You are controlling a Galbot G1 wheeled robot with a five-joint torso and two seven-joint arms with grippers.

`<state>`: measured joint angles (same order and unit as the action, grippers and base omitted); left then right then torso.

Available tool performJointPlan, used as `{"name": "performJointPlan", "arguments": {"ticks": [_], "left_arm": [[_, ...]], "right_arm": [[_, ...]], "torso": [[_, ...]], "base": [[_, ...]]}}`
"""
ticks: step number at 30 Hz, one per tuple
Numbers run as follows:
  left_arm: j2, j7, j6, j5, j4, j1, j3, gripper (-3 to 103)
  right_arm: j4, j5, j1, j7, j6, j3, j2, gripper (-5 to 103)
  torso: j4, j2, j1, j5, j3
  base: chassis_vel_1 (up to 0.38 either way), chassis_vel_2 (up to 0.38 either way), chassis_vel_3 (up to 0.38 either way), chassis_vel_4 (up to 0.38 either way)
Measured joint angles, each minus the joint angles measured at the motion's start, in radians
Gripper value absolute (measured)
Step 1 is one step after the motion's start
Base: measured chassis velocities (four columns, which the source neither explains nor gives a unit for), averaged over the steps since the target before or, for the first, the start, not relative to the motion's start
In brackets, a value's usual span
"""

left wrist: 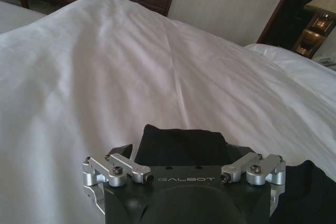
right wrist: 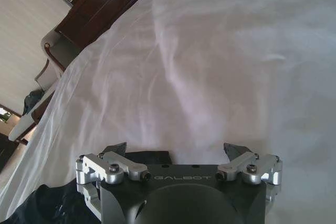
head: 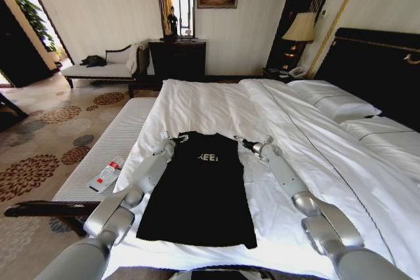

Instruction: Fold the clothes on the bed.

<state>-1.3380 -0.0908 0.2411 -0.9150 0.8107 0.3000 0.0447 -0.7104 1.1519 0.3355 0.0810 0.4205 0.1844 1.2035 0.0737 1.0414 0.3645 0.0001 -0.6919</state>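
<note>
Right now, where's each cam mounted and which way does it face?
Head: on the head, down the bed at the T-shirt; both arms, left gripper, right gripper.
Left wrist: over open fingers onto shirt and duvet.
Right wrist: over open fingers onto duvet, shirt edge.
All share the shirt.

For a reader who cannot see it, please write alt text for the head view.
A black sleeveless T-shirt lies flat on the white bed. The left gripper and right gripper sit at its two far corners, near the collar end. A pale bench stands beside the bed.
</note>
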Motion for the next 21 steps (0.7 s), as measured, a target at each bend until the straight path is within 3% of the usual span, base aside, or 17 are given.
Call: {"name": "performJointPlan", "arguments": {"ticks": [12, 21], "left_arm": [[0.055, -0.033, 0.005, -0.019, 0.081, 0.032, 0.013, 100], [0.052, -0.031, 0.005, -0.021, 0.082, 0.034, 0.016, 100]], "right_arm": [[0.11, -0.059, -0.061, 0.046, -0.009, 0.01, 0.063, 100], [0.157, -0.094, -0.07, 0.063, -0.026, 0.018, 0.081, 100]], "torso": [[-0.0006, 0.0, 0.0, -0.0003, 0.0], [-0.0004, 0.0, 0.0, -0.0001, 0.0]], "base": [[0.0, 0.0, 0.0, 0.0], [0.0, 0.0, 0.0, 0.0]]}}
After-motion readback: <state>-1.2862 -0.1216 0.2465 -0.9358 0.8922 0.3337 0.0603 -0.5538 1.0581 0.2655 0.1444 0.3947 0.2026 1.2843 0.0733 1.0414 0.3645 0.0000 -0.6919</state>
